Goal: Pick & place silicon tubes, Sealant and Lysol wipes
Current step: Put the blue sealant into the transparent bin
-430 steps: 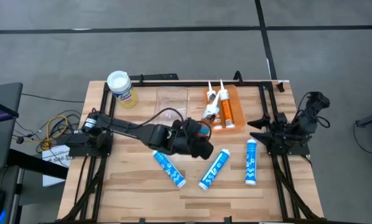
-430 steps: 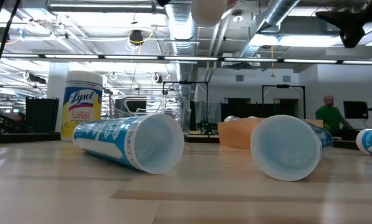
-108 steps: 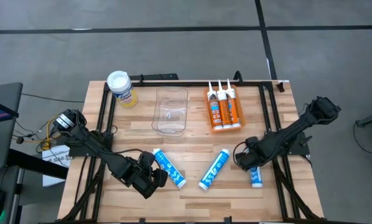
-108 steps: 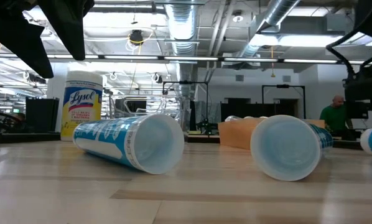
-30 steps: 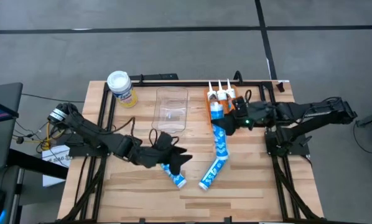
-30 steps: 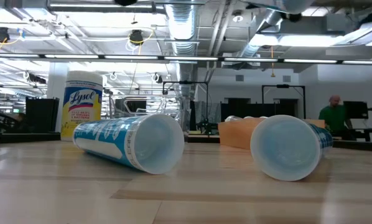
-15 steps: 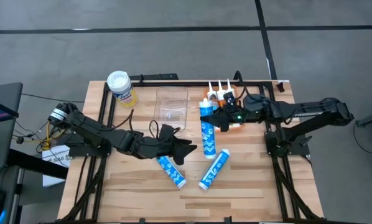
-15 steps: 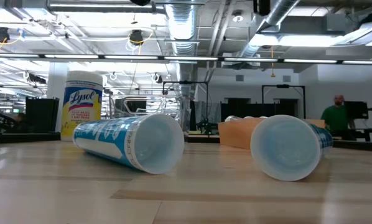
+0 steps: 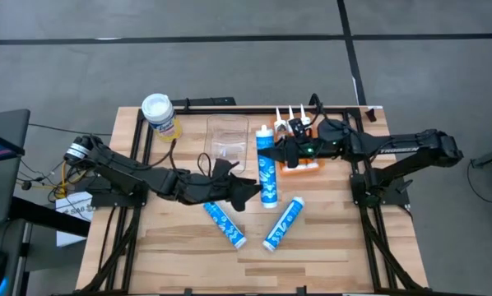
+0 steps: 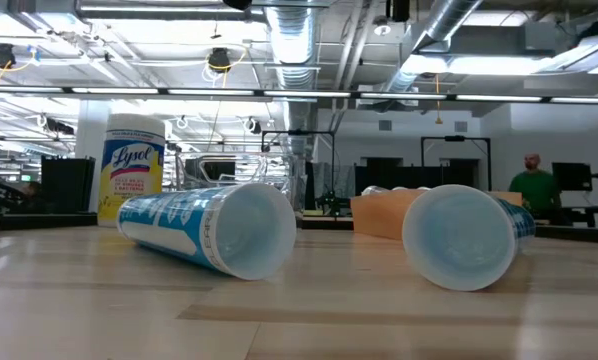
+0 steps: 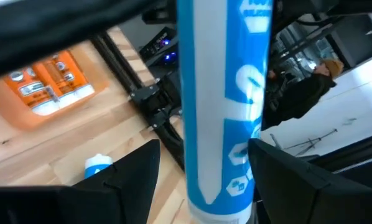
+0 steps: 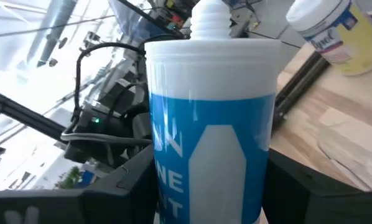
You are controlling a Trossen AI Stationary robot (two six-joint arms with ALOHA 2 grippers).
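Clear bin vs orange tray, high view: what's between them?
In the high view, a blue silicone tube held by the right gripper, between the clear bin and orange tray.

I see a blue tube (image 9: 266, 168) with white print, two more like it (image 9: 224, 223) (image 9: 283, 223) on the pale wood worktop (image 9: 180, 247), an orange tray (image 9: 299, 168), and the yellow-labelled, white-lidded Lysol wipes (image 9: 160, 116).

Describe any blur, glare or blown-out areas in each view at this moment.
High view: evenly lit, table sharp. Low view: bright ceiling lights, near tube soft. Left wrist view: held blue tube smeared, the bright room behind washed out. Right wrist view: background blown out white, Lysol wipes soft.
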